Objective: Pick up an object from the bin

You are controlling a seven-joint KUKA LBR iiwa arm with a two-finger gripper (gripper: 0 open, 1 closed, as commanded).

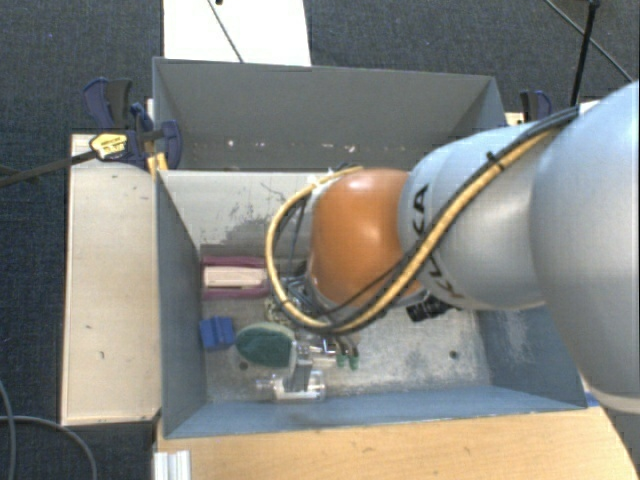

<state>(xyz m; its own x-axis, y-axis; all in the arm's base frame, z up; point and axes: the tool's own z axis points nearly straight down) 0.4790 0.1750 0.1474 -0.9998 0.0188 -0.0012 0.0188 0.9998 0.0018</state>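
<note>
Dark green oval lump (pixel 262 344), bin (pixel 183 288) front-left; blue block (pixel 215 332) just beside.

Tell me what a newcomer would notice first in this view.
The arm's orange wrist cover dominates the middle of the bin, with the gripper low near the front wall. Beside it, toward the view's left, lie a dark green rounded thing, a blue piece and a pink-and-maroon block behind them.
</note>
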